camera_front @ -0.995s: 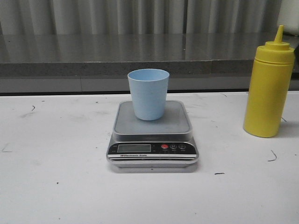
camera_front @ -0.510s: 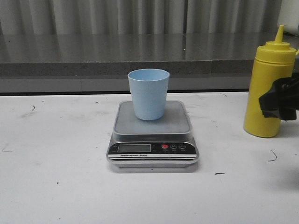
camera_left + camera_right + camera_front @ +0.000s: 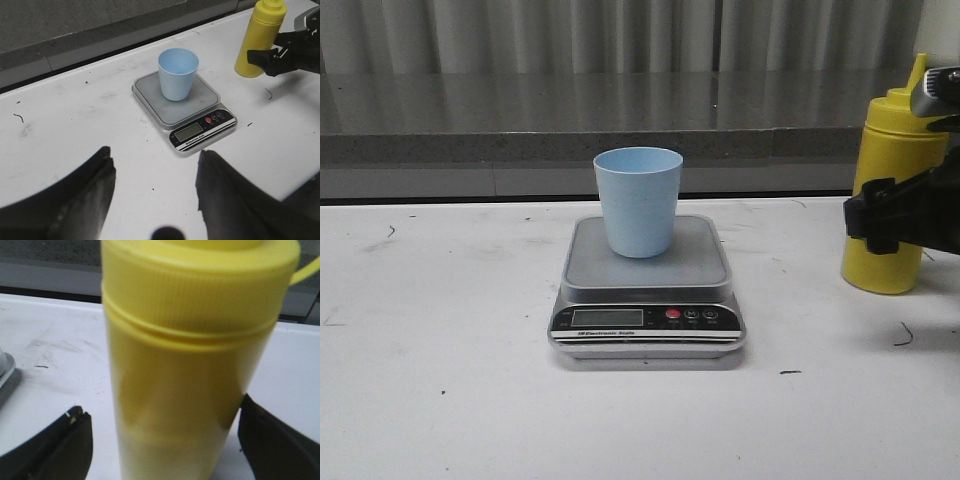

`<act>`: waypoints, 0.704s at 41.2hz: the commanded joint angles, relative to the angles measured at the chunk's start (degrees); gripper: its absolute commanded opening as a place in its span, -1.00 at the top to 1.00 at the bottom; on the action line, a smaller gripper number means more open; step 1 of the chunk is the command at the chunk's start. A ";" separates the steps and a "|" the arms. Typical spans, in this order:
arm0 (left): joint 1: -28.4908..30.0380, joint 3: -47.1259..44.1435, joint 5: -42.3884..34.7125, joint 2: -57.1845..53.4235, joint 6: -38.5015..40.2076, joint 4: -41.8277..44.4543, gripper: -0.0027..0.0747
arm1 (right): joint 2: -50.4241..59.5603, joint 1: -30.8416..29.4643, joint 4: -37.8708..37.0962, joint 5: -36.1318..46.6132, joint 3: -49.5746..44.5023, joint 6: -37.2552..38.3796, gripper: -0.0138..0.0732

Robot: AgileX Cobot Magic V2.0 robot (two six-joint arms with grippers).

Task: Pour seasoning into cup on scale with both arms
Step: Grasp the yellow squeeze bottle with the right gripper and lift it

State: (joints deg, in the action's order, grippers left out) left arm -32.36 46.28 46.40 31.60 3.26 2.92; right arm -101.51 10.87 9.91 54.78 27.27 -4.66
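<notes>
Front view: at right edge, yellow seasoning bottle (image 3: 897,190) upright on white table (image 3: 440,400), right gripper (image 3: 905,218) across its middle, fingers spread wide around it, contact not discernible; at centre, matte pale blue cup (image 3: 638,201) upright on steel platform of scale (image 3: 647,290). Left wrist view: left gripper (image 3: 155,192) at bottom, part open, empty, cup and scale mid-frame, well apart. Right wrist view: smooth plastic bottle filling centre between both dark fingers (image 3: 55,445).

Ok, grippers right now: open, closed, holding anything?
Left gripper: part open, holding nothing.
Right gripper: open, fingers either side of the seasoning bottle, not clamped on it.
</notes>
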 commanded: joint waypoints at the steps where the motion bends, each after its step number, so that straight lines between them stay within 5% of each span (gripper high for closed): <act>1: -0.22 1.48 -4.33 0.12 0.13 -0.28 -0.02 | 0.13 -0.38 0.42 5.28 3.13 0.08 -0.72; 15: -0.22 1.48 -4.33 0.12 0.13 -0.28 -0.02 | -5.84 -0.38 3.37 4.51 10.24 0.08 -0.68; 23: -0.22 1.48 -4.33 0.12 0.13 -0.28 -0.02 | -6.34 -0.38 3.50 4.44 10.79 0.08 -0.13; 29: -0.22 1.48 -4.33 0.12 0.13 -0.28 -0.02 | -3.84 -0.38 3.44 0.40 10.79 0.03 -0.04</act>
State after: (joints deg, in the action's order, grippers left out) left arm -32.36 46.28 46.40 31.60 3.26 2.92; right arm -109.65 10.87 13.61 54.10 36.99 -4.66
